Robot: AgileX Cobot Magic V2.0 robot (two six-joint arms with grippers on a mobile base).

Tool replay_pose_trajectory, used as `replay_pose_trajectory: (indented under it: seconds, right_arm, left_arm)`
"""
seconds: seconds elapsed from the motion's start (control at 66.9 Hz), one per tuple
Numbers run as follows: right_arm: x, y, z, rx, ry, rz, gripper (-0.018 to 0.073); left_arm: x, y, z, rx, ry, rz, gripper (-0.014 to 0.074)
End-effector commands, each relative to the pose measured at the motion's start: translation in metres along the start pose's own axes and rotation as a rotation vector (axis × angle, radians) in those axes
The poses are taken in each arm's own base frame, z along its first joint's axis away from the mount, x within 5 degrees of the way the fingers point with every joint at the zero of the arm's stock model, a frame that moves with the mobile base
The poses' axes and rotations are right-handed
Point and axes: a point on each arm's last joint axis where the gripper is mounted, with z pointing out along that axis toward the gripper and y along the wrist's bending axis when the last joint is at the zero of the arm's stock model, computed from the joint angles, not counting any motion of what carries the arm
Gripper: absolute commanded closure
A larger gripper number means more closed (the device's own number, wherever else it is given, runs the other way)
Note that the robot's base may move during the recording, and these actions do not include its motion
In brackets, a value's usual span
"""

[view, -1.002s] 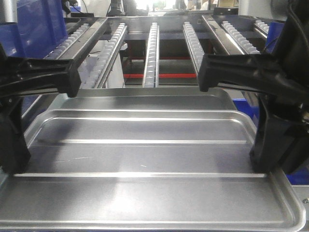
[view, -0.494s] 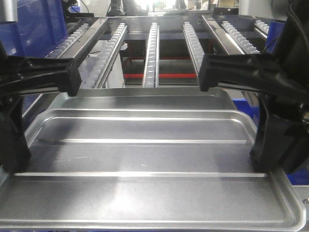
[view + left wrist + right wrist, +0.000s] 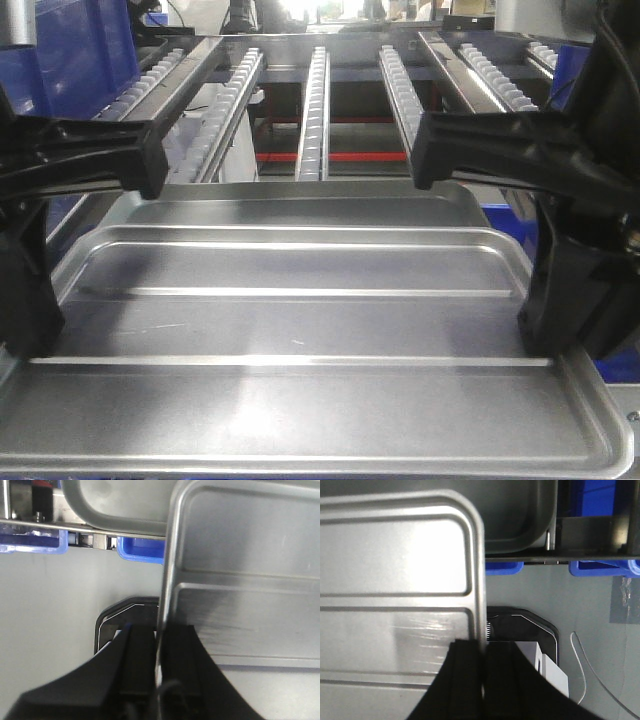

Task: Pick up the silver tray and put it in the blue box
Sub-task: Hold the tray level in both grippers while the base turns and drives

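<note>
Clamping the silver tray (image 3: 300, 330) by its side rims, we have left gripper (image 3: 159, 665) and right gripper (image 3: 484, 672) jaws pinched on metal — roller rails (image 3: 313, 110) at 12 o'clock, blue box (image 3: 85, 55) at 10.

Silver tray (image 3: 300, 330) near edge at same height in front view vs. earlier.

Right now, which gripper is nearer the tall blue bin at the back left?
Left. The left gripper clamps the left rim of the silver tray, on the blue bin side; the right gripper clamps the opposite rim, across the tray.
</note>
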Motion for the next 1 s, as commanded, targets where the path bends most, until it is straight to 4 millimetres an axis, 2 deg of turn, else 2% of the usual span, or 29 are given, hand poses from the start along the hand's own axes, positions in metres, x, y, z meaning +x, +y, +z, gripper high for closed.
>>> replay_pose_trajectory:
  seconds: [0.0, 0.987]
  right_arm:
    - [-0.0063, -0.0032, -0.0116, 0.012, -0.051, -0.024, 0.051]
    - [-0.0063, -0.0032, -0.0116, 0.012, -0.051, -0.024, 0.051]
  left_arm:
    - [-0.0044, 0.0026, -0.0144, -0.002, -0.043, 0.0, 0.0606]
    - [-0.0044, 0.0026, -0.0144, -0.002, -0.043, 0.0, 0.0606]
